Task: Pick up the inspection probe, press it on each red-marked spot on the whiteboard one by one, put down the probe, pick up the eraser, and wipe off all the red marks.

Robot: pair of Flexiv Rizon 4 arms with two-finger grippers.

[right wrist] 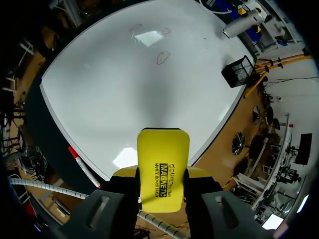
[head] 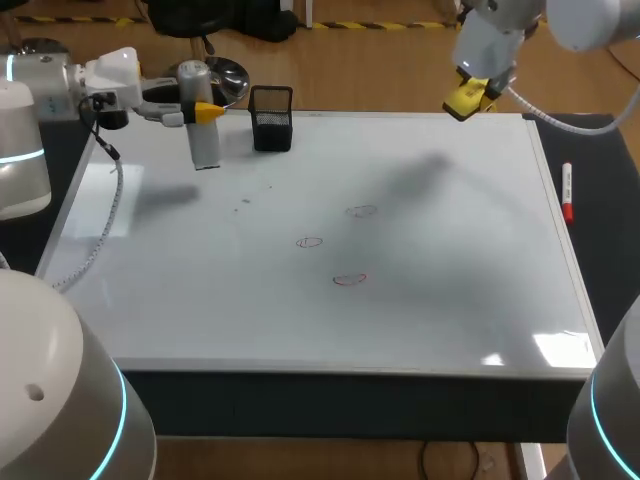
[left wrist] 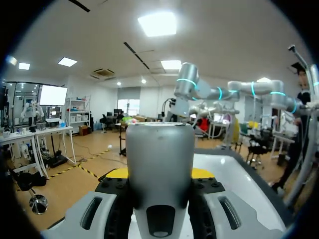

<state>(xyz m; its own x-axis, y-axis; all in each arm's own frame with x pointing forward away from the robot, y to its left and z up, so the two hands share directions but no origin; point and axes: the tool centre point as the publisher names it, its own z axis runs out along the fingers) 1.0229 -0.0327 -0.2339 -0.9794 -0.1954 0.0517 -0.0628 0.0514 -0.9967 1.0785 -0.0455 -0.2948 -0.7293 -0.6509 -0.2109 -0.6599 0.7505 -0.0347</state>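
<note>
A grey cylindrical probe (head: 205, 135) hangs upright over the far left corner of the whiteboard (head: 450, 300), with my left gripper (head: 205, 112) shut on it. In the left wrist view the probe (left wrist: 159, 164) fills the space between the yellow tips of that gripper (left wrist: 160, 173). My right gripper (head: 470, 95) is high over the board's far right edge, shut on a yellow eraser (head: 465, 100). The right wrist view shows the eraser (right wrist: 163, 169) clamped flat between the fingers. Three faint red marks (head: 362, 211) (head: 310, 242) (head: 349, 279) lie mid-board, nearer to me than the right gripper (right wrist: 162, 174) and to its left.
A black mesh pen cup (head: 271, 118) stands at the board's far edge, just right of the probe. A red marker (head: 567, 190) lies on the dark strip beside the board's right edge.
</note>
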